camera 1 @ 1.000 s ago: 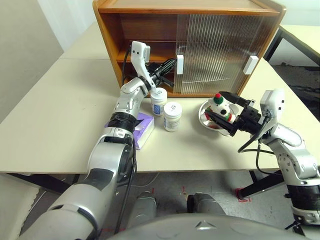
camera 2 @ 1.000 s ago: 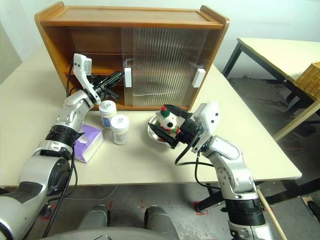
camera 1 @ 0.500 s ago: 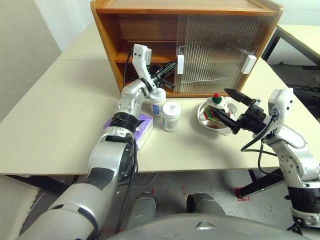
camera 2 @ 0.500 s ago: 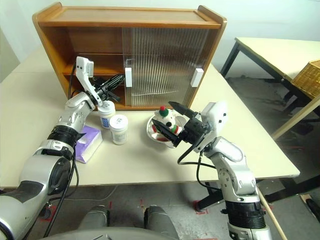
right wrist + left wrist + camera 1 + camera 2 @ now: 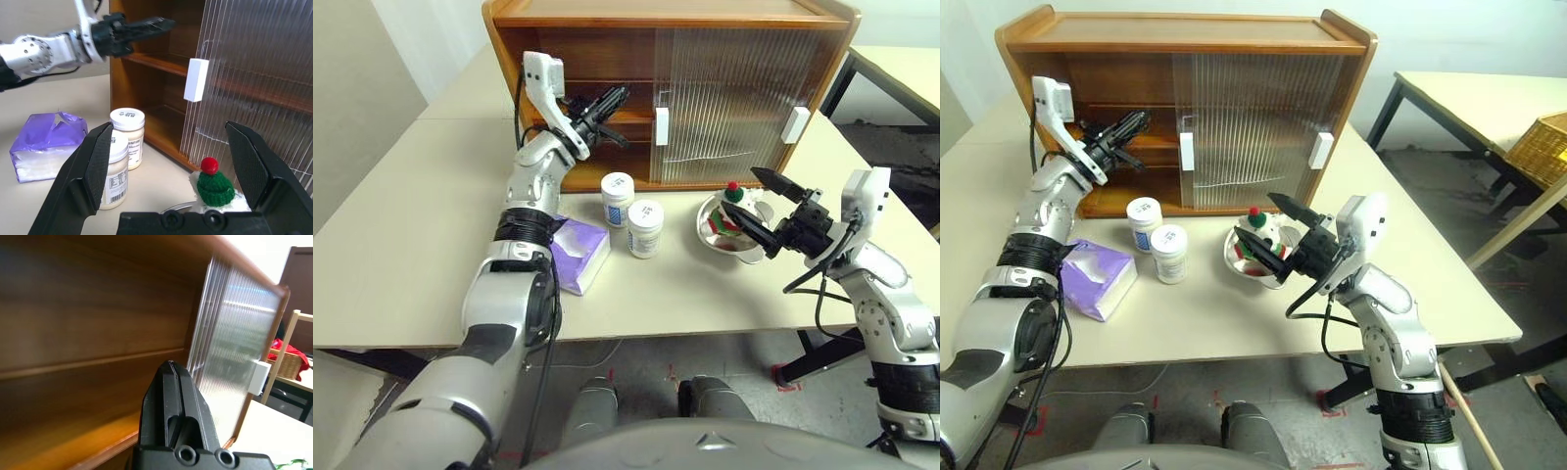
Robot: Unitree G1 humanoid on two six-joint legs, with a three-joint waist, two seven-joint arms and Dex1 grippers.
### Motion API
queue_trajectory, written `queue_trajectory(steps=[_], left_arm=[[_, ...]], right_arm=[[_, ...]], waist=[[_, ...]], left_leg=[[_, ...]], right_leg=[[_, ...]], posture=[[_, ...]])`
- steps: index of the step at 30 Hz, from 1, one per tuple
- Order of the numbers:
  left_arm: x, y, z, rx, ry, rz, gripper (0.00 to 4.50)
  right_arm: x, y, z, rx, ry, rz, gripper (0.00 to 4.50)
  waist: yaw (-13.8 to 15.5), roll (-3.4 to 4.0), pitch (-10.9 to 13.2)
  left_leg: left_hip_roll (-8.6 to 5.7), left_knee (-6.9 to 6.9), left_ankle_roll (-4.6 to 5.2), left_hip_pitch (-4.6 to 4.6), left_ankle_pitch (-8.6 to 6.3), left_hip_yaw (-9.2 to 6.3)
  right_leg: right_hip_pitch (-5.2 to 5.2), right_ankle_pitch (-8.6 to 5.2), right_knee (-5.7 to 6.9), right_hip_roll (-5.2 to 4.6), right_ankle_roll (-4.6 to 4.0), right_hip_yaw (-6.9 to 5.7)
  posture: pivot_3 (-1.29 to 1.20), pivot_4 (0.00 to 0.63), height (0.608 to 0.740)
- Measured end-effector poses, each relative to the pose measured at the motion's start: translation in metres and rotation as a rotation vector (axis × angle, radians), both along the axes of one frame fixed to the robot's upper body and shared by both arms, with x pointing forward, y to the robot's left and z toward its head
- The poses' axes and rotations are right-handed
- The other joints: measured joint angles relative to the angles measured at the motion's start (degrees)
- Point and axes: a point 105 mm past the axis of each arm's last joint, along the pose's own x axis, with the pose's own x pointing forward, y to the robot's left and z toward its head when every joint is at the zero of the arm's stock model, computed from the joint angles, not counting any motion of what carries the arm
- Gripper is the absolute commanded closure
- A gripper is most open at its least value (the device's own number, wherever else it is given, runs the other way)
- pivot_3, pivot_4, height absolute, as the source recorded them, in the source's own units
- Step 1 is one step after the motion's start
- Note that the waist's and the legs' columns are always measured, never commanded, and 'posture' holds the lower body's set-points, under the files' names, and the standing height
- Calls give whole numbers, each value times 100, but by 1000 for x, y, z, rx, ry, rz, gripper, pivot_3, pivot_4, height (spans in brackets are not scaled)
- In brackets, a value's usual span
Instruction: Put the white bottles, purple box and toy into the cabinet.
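Note:
Two white bottles point(image 5: 617, 197) point(image 5: 644, 227) stand side by side on the table in front of the cabinet point(image 5: 607, 20), whose left part is open. The purple box point(image 5: 578, 255) lies just left of them. The toy point(image 5: 734, 210), in a green hat with a red pompom, sits in a steel bowl point(image 5: 713, 231). My left gripper point(image 5: 613, 97) is shut and empty, held in front of the open part at upper-shelf height; its fingers point(image 5: 172, 377) point along the shelf. My right gripper point(image 5: 746, 196) is open, its fingertips point(image 5: 100, 142) either side of the toy point(image 5: 212, 190) without touching it.
Ribbed sliding doors point(image 5: 734, 98) with white handles point(image 5: 661, 125) cover the cabinet's middle and right. A second table point(image 5: 1469, 93) and a wicker basket point(image 5: 1540, 147) are off to the right. Bare tabletop point(image 5: 421, 235) stretches to the left of the box.
My left gripper, still shut, has risen and swung left from just above the bottles to the upper shelf's height. The right gripper has stayed open by the toy.

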Motion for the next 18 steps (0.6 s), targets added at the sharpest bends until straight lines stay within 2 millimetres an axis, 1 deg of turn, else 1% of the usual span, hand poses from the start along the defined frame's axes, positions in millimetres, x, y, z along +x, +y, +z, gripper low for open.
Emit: queue_trajectory(steps=[3, 4, 5, 8, 9, 11, 13, 16, 18], left_arm=[[-16, 19, 0, 38, 19, -38, 4483], [-27, 31, 0, 81, 38, -54, 4483], [-34, 40, 0, 112, 52, -59, 4483], [-52, 59, 8, 203, 65, -77, 4483], [-59, 67, 10, 249, 76, -86, 4315], [-73, 81, 18, 351, 89, -93, 3910], [-85, 88, 26, 439, 94, -108, 3248], [-100, 87, 31, 529, 118, -169, 2159], [-109, 84, 27, 601, 162, -234, 1448]], right_arm=[[0, 0, 1, 0, -3, 5, 0], [1, 2, 2, 2, -7, 13, 0], [1, 1, 2, 2, -6, 13, 0], [2, 2, 0, 5, 0, 19, 0], [2, 3, -1, 6, 3, 25, 0], [4, 3, -3, 7, 12, 30, 0], [5, 2, -4, 8, 16, 36, 0], [7, 4, -4, 11, 18, 47, 0], [8, 4, -3, 11, 17, 54, 0]], waist=[[-15, 0, 0], [-28, 0, 0], [-25, 0, 0], [16, 0, 0], [32, 0, 0], [71, -1, -1], [121, 0, -1], [197, 3, -2], [225, 3, -2]], left_leg=[[0, -2, -3, -1, -5, -1], [0, -6, -8, -2, -8, -2], [1, -7, -12, -7, -11, -6], [1, -6, -29, -4, -21, -11], [1, -6, -40, -12, -28, -14], [2, -6, -60, -23, -40, -19], [3, -7, -74, -34, -48, -25], [4, -12, -84, -48, -54, -32], [6, -16, -91, -64, -59, -42]], right_leg=[[-5, 0, 2, 4, 0, 0], [-14, 0, 2, 4, 0, 0], [-16, 0, 3, 6, -1, 0], [-41, -1, 4, 6, -2, 0], [-51, -1, 6, 5, -3, 2], [-66, -2, 9, 5, -5, 3], [-81, -5, 12, 4, -10, 5], [-106, -7, 19, 2, -15, 12], [-128, -5, 21, 0, -21, 17]], posture=[[73, 50, 740], [77, 50, 740], [86, 51, 740], [104, 53, 740], [113, 54, 740], [126, 56, 740], [136, 58, 740], [143, 60, 740], [149, 62, 740]])
